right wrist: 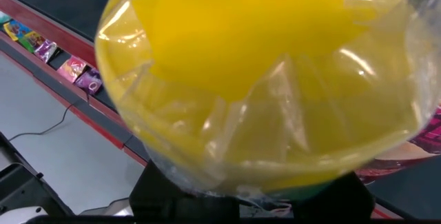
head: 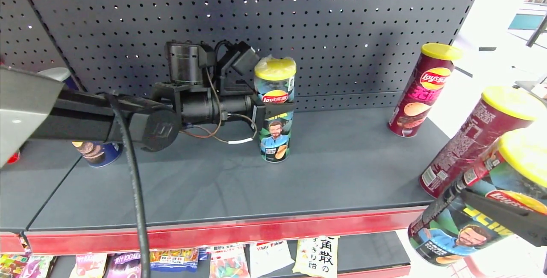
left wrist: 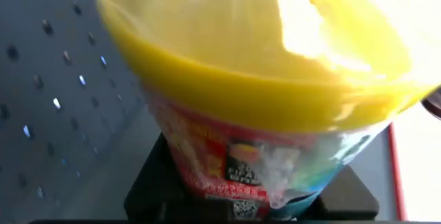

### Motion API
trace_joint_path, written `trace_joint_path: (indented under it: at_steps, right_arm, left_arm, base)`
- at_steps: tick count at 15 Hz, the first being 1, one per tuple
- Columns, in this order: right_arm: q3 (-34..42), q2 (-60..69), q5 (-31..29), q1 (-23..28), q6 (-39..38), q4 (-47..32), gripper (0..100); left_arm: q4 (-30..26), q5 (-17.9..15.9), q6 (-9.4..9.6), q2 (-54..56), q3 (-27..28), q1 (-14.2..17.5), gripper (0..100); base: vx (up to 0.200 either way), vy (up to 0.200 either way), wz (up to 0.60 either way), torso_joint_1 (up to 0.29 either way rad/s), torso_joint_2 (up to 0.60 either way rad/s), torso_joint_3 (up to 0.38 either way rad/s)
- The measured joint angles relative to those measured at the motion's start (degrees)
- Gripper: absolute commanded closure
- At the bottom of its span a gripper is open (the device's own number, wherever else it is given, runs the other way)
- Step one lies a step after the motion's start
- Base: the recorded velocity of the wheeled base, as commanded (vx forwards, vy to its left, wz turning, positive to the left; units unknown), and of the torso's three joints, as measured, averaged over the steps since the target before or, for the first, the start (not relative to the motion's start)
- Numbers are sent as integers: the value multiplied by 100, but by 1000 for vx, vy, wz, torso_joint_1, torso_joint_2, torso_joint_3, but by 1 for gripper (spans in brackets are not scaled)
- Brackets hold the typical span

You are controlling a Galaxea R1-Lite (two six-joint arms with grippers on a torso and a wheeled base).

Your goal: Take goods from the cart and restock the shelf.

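Grey store shelf (head: pixel 342 171) with a red front lip, backed by dark pegboard (head: pixel 342 21).

Left gripper (head: pixel 277 109) is clamped around the middle of a yellow-lidded green-and-blue chip can (head: pixel 274 139), which stands upright on the shelf near the pegboard; the left wrist view looks down on that can's lid (left wrist: pixel 262 93). Right gripper (head: pixel 478 205) grips a second green-and-blue can (head: pixel 457 235) tilted, off the shelf's right front corner; plastic film covers its yellow lid (right wrist: pixel 262 79). A maroon can (head: pixel 421 92) stands at the shelf's right rear, and another maroon can (head: pixel 470 141) is near the right front corner, just beside the gripped can. Snack packets (head: pixel 265 261) lie on a lower shelf.
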State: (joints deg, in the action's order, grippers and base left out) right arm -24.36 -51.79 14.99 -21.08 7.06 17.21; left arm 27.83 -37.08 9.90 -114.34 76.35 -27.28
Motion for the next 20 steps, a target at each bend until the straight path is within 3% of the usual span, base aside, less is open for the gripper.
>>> trace_joint_path:
  at_steps: [4,10,13,20]
  right_arm:
    - [-17,-37,2,-6,-6,2,100]
    - [-28,-99,11,-9,-6,0,100]
    - [-33,-100,11,-6,-6,0,100]
    - [-76,-96,13,-6,-6,0,100]
  left_arm:
    - [-6,162,-199,900,-1145,-121,100]
    - [74,545,-202,1982,-2572,-258,100]
    - [354,730,-224,2131,-2793,-271,100]
    - [383,783,-301,2161,-2949,-372,100]
  base:
    - [0,0,0,0,0,0]
    - [0,0,0,0,0,0]
    - [0,0,0,0,0,0]
    - [0,0,0,0,0,0]
